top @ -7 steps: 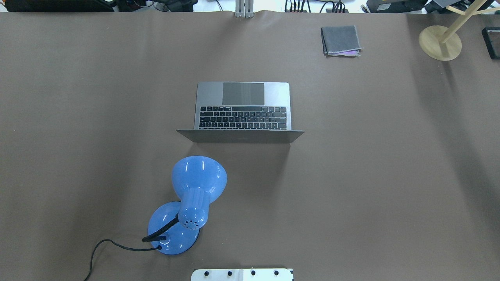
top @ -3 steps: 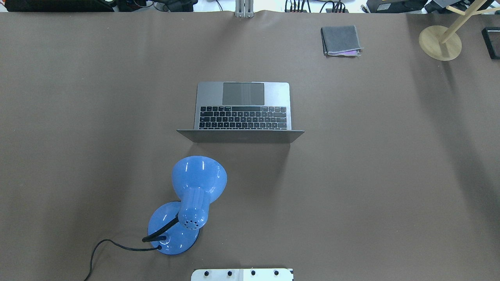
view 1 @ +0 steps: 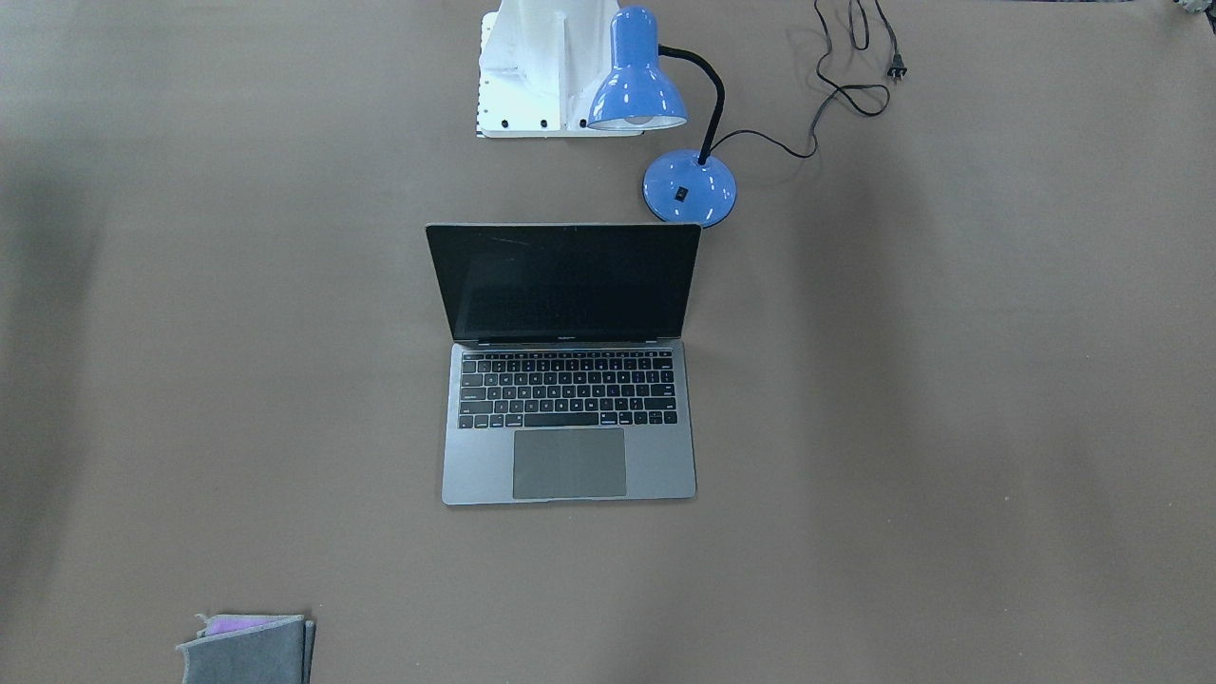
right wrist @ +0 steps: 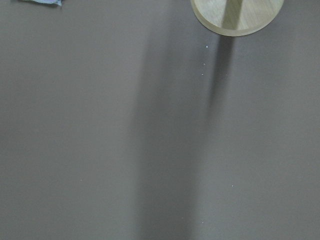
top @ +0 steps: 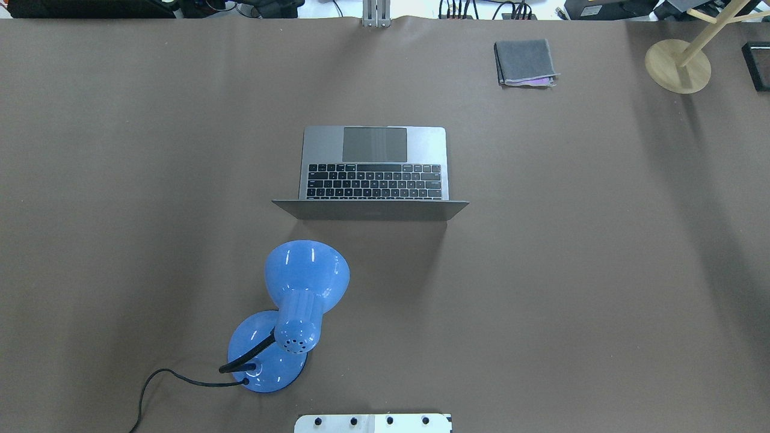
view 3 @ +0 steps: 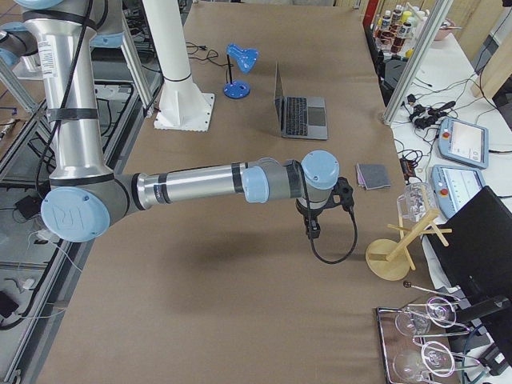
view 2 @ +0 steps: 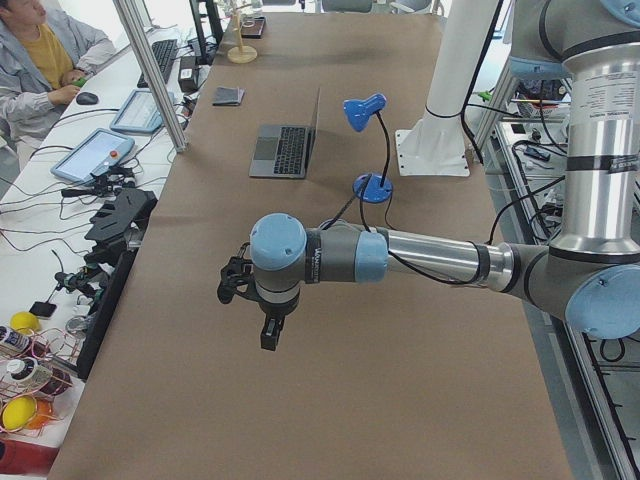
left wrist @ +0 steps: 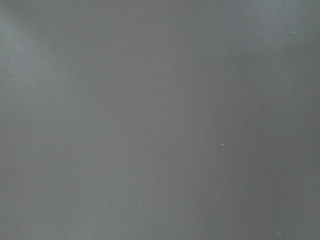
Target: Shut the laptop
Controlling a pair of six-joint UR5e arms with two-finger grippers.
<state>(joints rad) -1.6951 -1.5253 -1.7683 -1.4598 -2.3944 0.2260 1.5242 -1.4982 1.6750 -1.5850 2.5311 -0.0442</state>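
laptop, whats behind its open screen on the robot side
A blue desk lamp stands on the table behind the laptop lid, toward the robot's left. The lid's back shows only as a thin strip.

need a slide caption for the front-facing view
Open laptop with black screen at centre, blue desk lamp beyond its lid, folded grey cloth at the lower left edge.

**Brown, Grey and Blue**

The surface [top: 571, 270] is plain dull brown with no pattern. The laptop [view 1: 568, 380] is space grey, with black keys [view 1: 568, 391], a darker grey trackpad [view 1: 570, 463] and a black screen [view 1: 565, 283]. The lamp [top: 307, 270] is glossy sky blue, with a black cord [top: 210, 383]. At the far right, a cloth [top: 524, 60] is dark grey with a purple edge, and a stand [top: 677, 66] is pale wood. The arms [view 2: 430, 258] are silver with light-blue joints.
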